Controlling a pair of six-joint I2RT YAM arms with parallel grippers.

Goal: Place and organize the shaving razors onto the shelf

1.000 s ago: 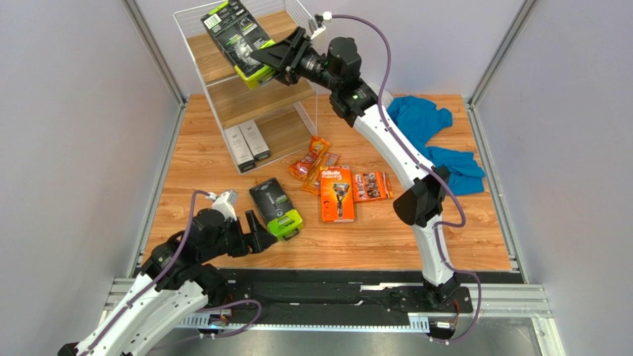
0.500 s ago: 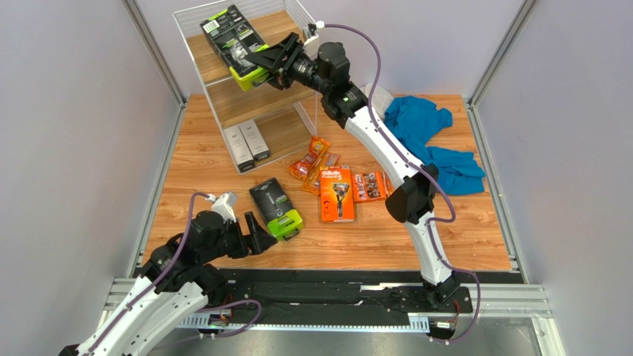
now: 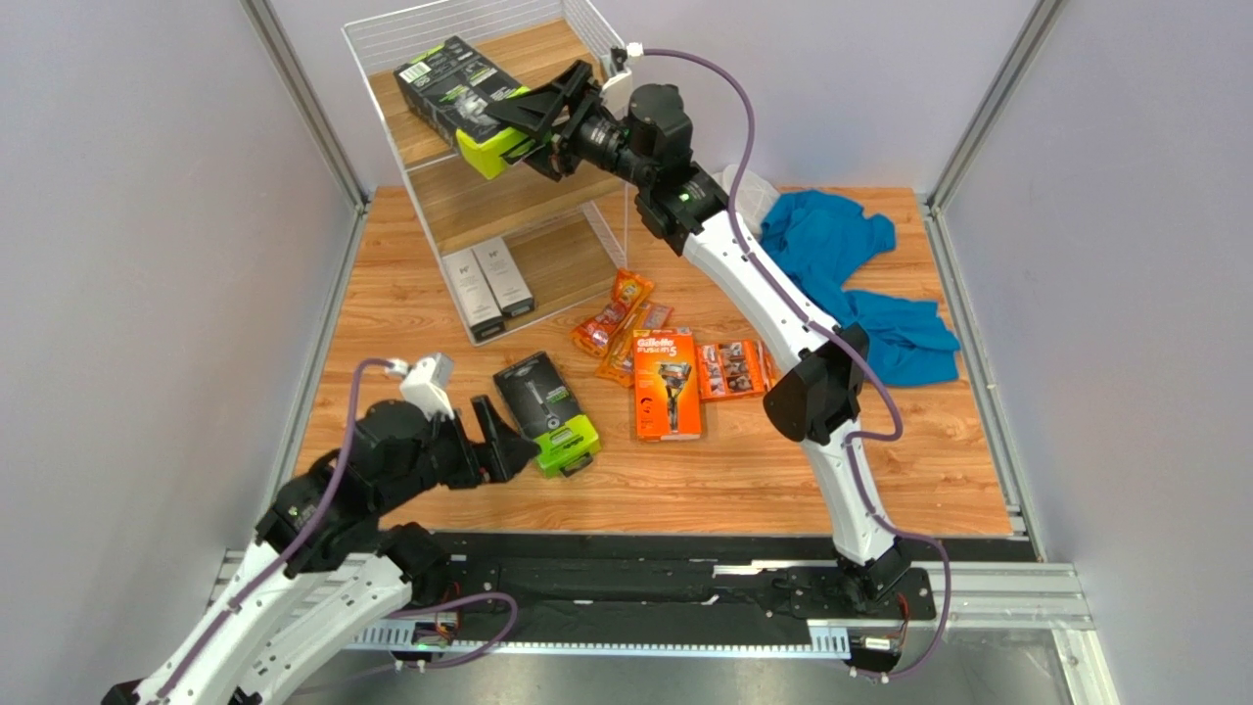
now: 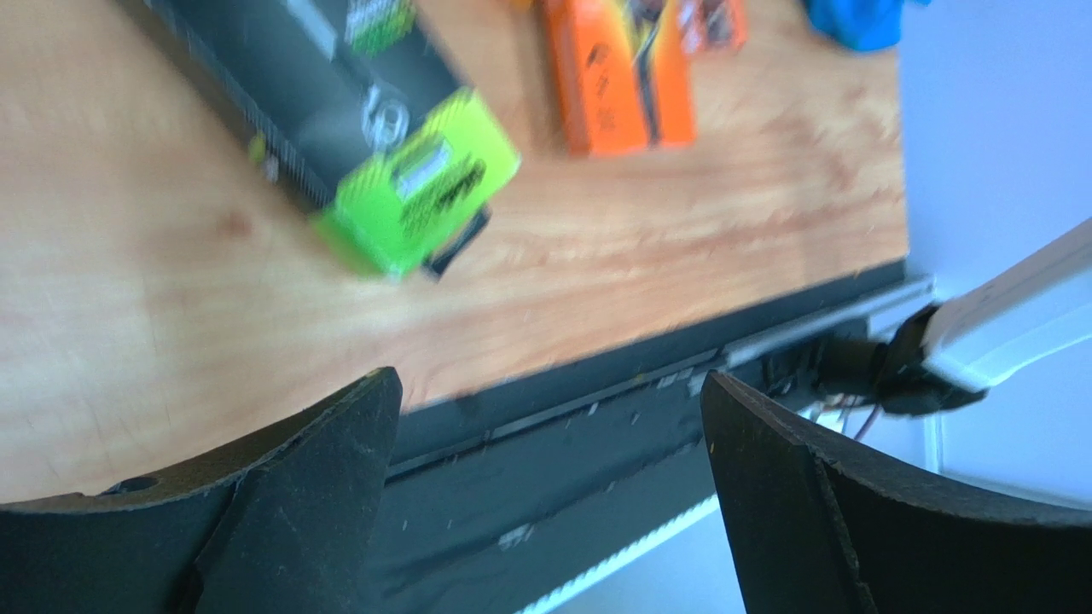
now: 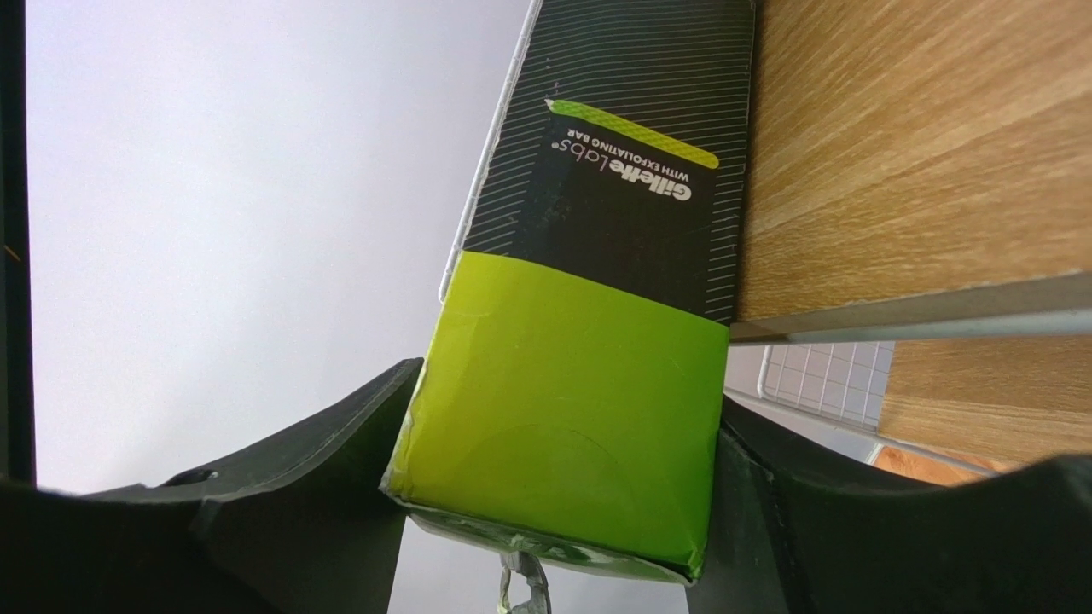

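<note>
A black razor pack with a lime-green end [image 3: 453, 91] [image 5: 603, 192] lies partly on the top tier of the white wire shelf [image 3: 508, 206]. Its green end hangs over the shelf's edge, and my right gripper [image 3: 515, 129] [image 5: 564, 473] has both fingers against its sides. A second black and green pack [image 3: 547, 414] [image 4: 372, 141] lies flat on the table. My left gripper [image 3: 497, 441] [image 4: 549, 384] hovers just left of it, open and empty. One orange Gillette box [image 3: 665, 382] [image 3: 736, 367] and small orange blister packs [image 3: 618, 320] lie mid-table.
Two slim grey-white boxes [image 3: 488, 287] stand on the shelf's bottom tier. A blue cloth [image 3: 861, 279] lies at the right of the table. The black rail of the arm bases [image 4: 538, 461] runs along the near edge.
My right gripper lowered the black and green pack flatter onto the top tier. My left arm rose slightly.
</note>
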